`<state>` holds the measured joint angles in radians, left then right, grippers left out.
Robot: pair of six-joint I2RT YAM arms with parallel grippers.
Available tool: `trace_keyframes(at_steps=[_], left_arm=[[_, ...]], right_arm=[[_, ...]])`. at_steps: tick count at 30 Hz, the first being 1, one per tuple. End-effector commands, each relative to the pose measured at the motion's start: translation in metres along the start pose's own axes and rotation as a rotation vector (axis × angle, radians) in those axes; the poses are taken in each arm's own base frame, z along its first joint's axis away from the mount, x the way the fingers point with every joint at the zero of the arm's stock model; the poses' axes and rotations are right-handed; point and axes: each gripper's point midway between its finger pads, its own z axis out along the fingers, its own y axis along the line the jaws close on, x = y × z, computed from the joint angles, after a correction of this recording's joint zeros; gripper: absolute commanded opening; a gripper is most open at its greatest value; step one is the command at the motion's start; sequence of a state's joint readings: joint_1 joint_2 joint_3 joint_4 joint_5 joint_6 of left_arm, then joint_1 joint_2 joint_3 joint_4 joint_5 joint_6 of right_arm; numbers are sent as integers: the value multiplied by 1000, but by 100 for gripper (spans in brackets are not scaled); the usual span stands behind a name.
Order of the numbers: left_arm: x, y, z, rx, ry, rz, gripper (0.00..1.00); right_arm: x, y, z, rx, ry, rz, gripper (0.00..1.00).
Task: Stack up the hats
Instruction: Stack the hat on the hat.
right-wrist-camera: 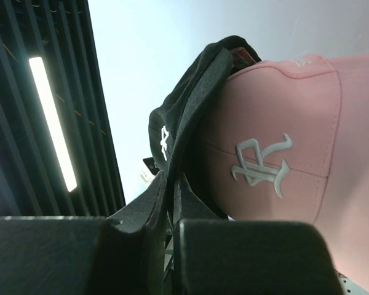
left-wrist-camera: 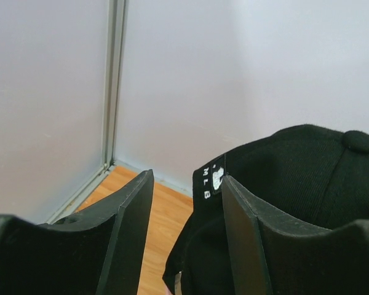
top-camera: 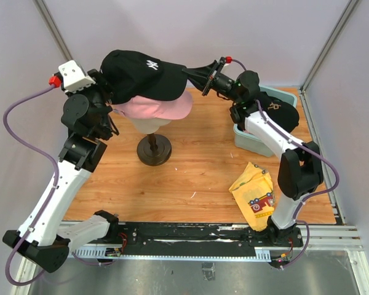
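From the overhead view I see the black cap [top-camera: 138, 72] with the white logo draped over the pink cap [top-camera: 167, 109], which sits on the mannequin head [top-camera: 149, 126] on its dark stand [top-camera: 154, 151] toward the back of the counter [top-camera: 197, 169]. The black cap's long axis runs left to right across that view, with the brim pointing right toward my right arm and the back edge toward my left arm. My right gripper [top-camera: 192, 75] is pressed together on the tip of that brim. Its wrist view shows the dark brim pinched between the fingers, and the pink cap's front panel and pale logo face the camera just behind. My left gripper [left-wrist-camera: 187, 181] is spread at the rear of the black cap. The cap's back rim, with its small white tag, lies against the inner side of one finger, and bare counter shows through the rest of the gap. Off to the right, a second black cap [top-camera: 284, 114] lies in a teal bin [top-camera: 245, 142], and a yellow cloth [top-camera: 255, 193] sits nearer the arm bases.
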<state>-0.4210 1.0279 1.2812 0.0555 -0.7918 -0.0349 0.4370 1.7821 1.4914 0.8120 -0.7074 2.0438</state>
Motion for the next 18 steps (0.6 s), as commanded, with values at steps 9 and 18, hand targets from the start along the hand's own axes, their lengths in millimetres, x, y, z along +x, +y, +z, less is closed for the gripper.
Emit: trace_keyframes(at_steps=[9,18], left_arm=[[-16,-4,7,-6,-47,-16,54],[-14,4,8,-67,-44,-27,55]], right_arm=[[14,7,-26,-24,20,-9,1],[11,-7,-35,-13,13,-2,1]])
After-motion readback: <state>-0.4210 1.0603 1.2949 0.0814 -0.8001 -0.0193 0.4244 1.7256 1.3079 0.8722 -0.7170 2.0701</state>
